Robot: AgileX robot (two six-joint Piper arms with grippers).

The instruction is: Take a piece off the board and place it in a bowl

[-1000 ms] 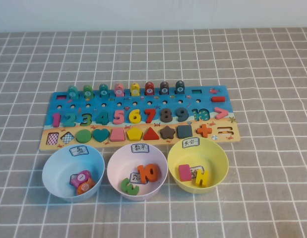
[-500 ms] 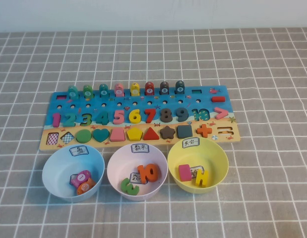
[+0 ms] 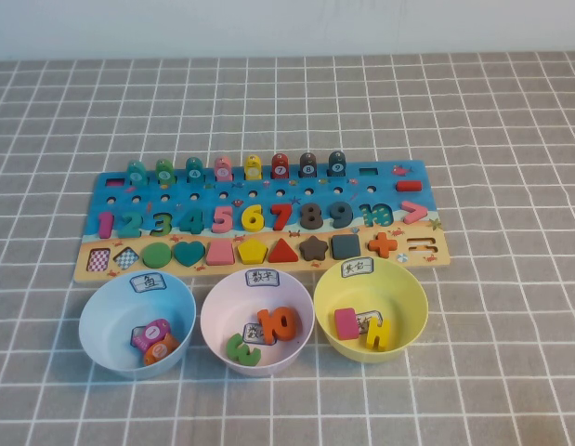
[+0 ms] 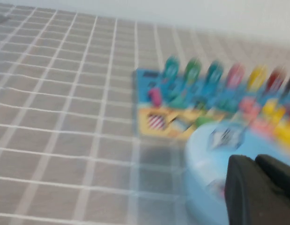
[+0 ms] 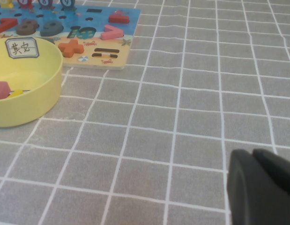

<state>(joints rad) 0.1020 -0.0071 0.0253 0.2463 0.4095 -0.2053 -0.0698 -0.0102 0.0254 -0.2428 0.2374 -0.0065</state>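
The pink numeral "1" (image 3: 105,224) lies in its slot at the left end of the board (image 3: 268,193). It also shows as a pink blur in the left wrist view (image 4: 155,97). The pale pink bowl (image 3: 213,311) stands in front of the board's middle and holds an orange "10" and a green "2". Neither arm shows in the high view. My left gripper (image 4: 255,161) is shut and empty, left of the light blue bowl (image 4: 205,159). My right gripper (image 5: 252,157) is shut and empty over bare cloth, right of the yellow bowl (image 5: 37,93).
The light blue bowl (image 3: 92,316) stands left of the pink one, the yellow bowl (image 3: 412,297) right of it, each holding pieces. A row of coloured pegs (image 3: 237,167) stands along the board's far edge. A grey checked cloth (image 3: 510,353) covers the table.
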